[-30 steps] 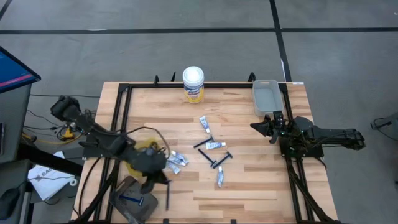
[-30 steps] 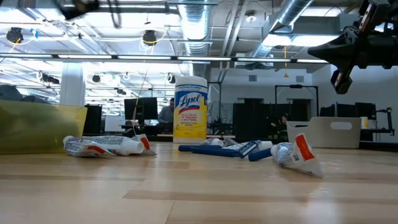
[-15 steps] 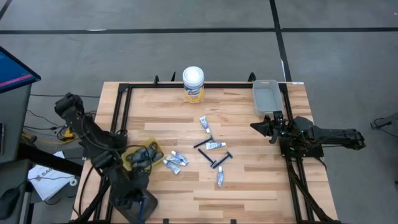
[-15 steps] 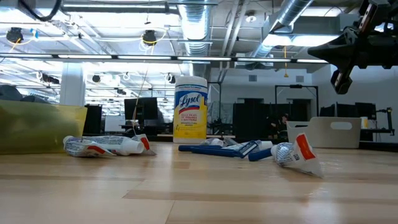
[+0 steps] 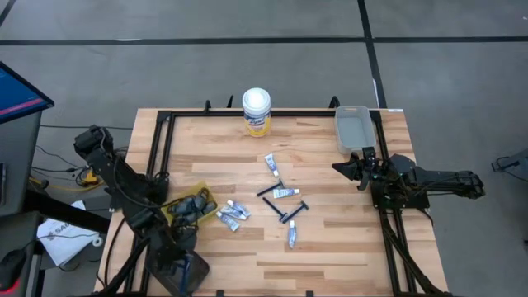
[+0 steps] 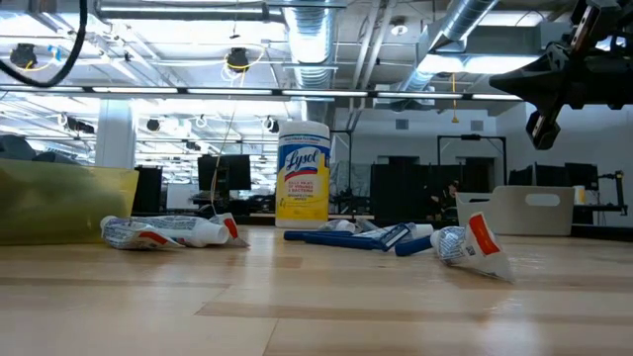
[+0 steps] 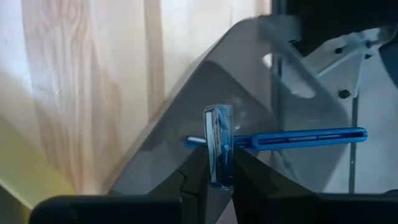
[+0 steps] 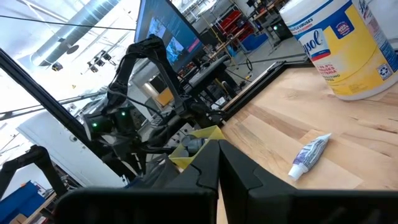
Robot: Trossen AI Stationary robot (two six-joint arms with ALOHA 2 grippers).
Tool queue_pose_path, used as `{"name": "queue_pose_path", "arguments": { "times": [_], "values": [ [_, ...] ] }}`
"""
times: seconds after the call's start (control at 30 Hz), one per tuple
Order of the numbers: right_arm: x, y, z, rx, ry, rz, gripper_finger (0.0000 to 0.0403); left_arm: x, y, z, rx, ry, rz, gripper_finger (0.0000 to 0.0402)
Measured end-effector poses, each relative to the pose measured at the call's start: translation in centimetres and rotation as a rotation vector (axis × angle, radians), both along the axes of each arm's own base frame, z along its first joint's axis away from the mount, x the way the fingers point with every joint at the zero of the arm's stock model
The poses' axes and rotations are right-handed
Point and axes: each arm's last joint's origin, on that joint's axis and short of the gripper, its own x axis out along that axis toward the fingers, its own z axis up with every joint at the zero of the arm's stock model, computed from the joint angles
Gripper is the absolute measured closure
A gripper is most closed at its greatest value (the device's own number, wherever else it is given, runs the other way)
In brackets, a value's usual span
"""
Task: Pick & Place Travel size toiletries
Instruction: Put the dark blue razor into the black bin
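Note:
My left gripper [image 5: 188,268] is low over a grey tray [image 5: 167,257] at the table's near left corner, shut on a blue razor [image 7: 292,135]. My right gripper [image 5: 340,167] hovers shut and empty at the right; it also shows in the low view [image 6: 539,124]. White tubes [image 5: 233,215] [image 5: 272,165] [image 5: 292,238] and dark razor sticks [image 5: 285,212] lie flat on the wood mid-table. A yellow bin [image 5: 188,206] holds chunky dark grey items. My left gripper has the razor's clear-capped head [image 7: 218,146] pinched between its two fingers [image 7: 198,177], which lie across the razor. The blue handle [image 7: 311,134] sticks out level to one side over the tray floor. The razor is held up above the tray floor.
A tall white canister with a yellow label [image 5: 256,112] stands at the far edge. A grey bin [image 5: 353,129] sits at the far right corner. A black frame [image 5: 161,140] runs along the table's left, far and right edges. Bare wood lies along the near edge.
My left gripper has swung from over the yellow bin toward the table's near left corner and now sits over the grey tray at the blue razor. The bin with its chunky dark grey items now shows uncovered.

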Motion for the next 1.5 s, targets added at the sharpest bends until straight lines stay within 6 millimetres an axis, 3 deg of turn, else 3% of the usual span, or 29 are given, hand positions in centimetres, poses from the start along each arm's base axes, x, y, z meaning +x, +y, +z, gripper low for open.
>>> {"name": "queue_pose_path", "arguments": {
  "times": [0.37, 0.93, 1.5],
  "values": [
    [0.0, 0.0, 0.0, 0.0, 0.0, 0.0, 0.0403, -0.7, 0.7, -1.9, 0.023, 0.07, -0.024, 0.0355],
    [0.0, 0.0, 0.0, 0.0, 0.0, 0.0, 0.0403, -1.2, 0.9, -3.0, 0.024, 0.093, -0.077, 0.0334],
    [0.0, 0.0, 0.0, 0.0, 0.0, 0.0, 0.0403, -1.2, 0.9, -3.0, 0.015, 0.105, -0.047, 0.0262]
  ]
}}
